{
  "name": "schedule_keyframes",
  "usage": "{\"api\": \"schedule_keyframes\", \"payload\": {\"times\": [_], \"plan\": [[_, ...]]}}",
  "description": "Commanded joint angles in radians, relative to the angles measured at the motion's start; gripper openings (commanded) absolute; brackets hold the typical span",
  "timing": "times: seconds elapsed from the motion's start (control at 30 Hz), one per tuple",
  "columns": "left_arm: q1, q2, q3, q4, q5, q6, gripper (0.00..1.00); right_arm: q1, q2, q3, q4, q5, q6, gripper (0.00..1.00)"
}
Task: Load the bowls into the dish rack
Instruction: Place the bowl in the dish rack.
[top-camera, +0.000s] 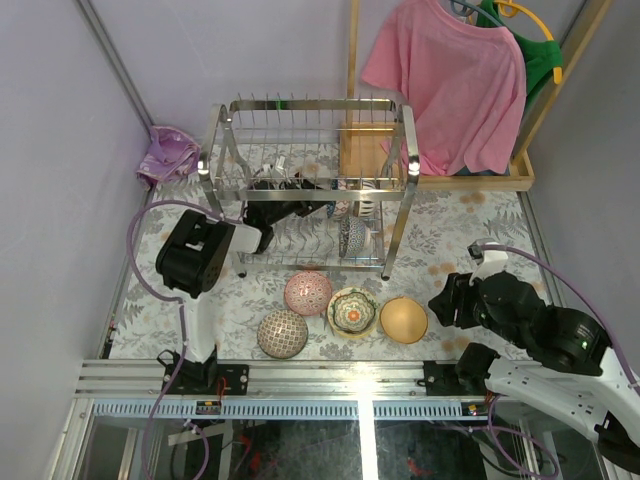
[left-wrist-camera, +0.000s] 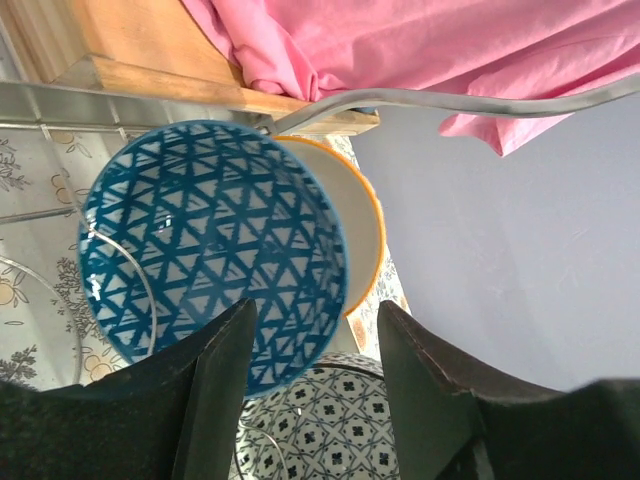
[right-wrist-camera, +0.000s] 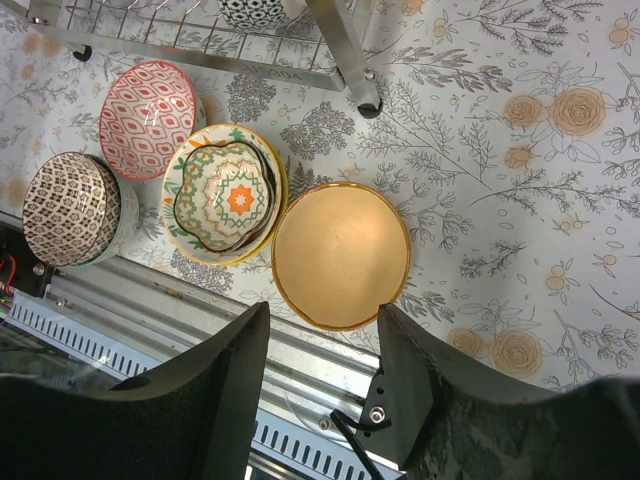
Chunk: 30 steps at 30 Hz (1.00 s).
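Observation:
The steel dish rack (top-camera: 405, 170) stands at the back middle of the table. My left gripper (left-wrist-camera: 315, 305) is inside its lower tier and open. A blue triangle-patterned bowl (left-wrist-camera: 210, 240) stands on edge there, its rim just between the spread fingers and free of the right one. Behind it is a white bowl with an orange rim (left-wrist-camera: 362, 225), below it a black-and-white bowl (left-wrist-camera: 335, 425). In front of the rack lie a pink bowl (top-camera: 307, 292), a brown lattice bowl (top-camera: 282, 333), a green-and-orange flower bowl (top-camera: 352, 311) and a plain tan bowl (right-wrist-camera: 340, 255). My right gripper (right-wrist-camera: 323, 310) hovers open to the right of the tan bowl.
A pink shirt (top-camera: 450, 70) hangs on a wooden-framed stand (top-camera: 370, 150) behind the rack to the right. A crumpled purple bag (top-camera: 168, 155) lies at the back left. A metal rail (top-camera: 330, 378) runs along the near table edge, close to the bowls.

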Motion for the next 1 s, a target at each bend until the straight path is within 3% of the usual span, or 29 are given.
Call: {"api": "schedule_keyframes", "payload": {"times": [0.0, 0.27, 0.5, 0.97], "plan": [[-0.015, -0.094, -0.031, -0.083, 0.006, -0.001, 0.52, 0.001, -0.014, 0.001, 0.007, -0.057, -0.032, 0.55], [-0.087, -0.215, -0.032, -0.296, -0.064, 0.085, 0.54, 0.002, -0.019, 0.004, 0.018, -0.074, -0.031, 0.56], [-0.162, -0.289, -0.011, -0.57, -0.176, 0.191, 0.54, 0.001, -0.005, 0.012, 0.033, -0.095, -0.032, 0.57], [-0.328, -0.51, -0.022, -0.944, -0.402, 0.296, 0.51, 0.002, -0.001, -0.009, 0.076, -0.135, -0.029, 0.57]]}}
